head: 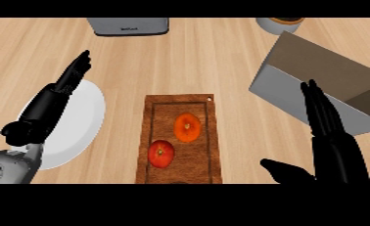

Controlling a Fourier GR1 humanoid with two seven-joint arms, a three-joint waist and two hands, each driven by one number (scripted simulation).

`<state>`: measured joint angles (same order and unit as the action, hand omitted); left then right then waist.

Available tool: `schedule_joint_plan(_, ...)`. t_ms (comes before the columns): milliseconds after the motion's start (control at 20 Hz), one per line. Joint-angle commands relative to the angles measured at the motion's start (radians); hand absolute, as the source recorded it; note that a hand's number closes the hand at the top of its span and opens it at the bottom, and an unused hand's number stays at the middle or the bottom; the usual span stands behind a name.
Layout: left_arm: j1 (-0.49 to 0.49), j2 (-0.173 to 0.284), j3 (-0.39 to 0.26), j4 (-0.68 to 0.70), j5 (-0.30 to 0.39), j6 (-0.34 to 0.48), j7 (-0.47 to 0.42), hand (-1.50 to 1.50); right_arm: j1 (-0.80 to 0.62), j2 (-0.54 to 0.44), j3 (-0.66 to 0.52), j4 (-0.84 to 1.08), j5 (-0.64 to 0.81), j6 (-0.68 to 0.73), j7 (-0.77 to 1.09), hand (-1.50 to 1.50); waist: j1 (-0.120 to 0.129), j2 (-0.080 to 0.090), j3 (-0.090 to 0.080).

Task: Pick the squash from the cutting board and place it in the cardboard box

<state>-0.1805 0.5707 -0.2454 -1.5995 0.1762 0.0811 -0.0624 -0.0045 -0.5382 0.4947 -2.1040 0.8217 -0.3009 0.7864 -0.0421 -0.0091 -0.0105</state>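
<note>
A brown cutting board (155,107) lies at the middle of the counter. On it sit an orange squash (187,127) and, nearer me to its left, a red tomato (161,153). The cardboard box (321,80) stands open at the right, tilted, with grey outer walls and a brown inside. My right hand (331,137) is open at the lower right, fingers straight and pointing up, its tips in front of the box's near wall and well to the right of the squash. My left hand (51,102) is open at the left, over a white plate.
A white plate (81,122) lies at the left under the left hand. A grey toaster-like appliance (128,25) stands at the back edge. A round container (280,23) with a dark inside stands at the back right, behind the box.
</note>
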Motion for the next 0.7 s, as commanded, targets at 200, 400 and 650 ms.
schedule_joint_plan(200, -0.068, -0.016, -0.02, 0.016, 0.003, -0.047, 0.016, 0.0, -0.19, 0.157, 0.219, 0.001, 0.101, 0.446, 0.413, -1.5, 0.067, 0.009, 0.002)
schedule_joint_plan(400, -0.086, -0.044, -0.036, 0.058, -0.026, -0.03, 0.005, 0.0, -0.294, 0.304, 0.252, 0.12, 0.107, 0.584, 0.541, -1.5, 0.069, 0.014, 0.001)
schedule_joint_plan(650, -0.101, -0.059, -0.03, 0.099, -0.045, -0.027, -0.036, 0.0, -0.358, 0.495, 0.256, 0.259, 0.111, 0.672, 0.63, -1.5, 0.055, 0.014, 0.003)
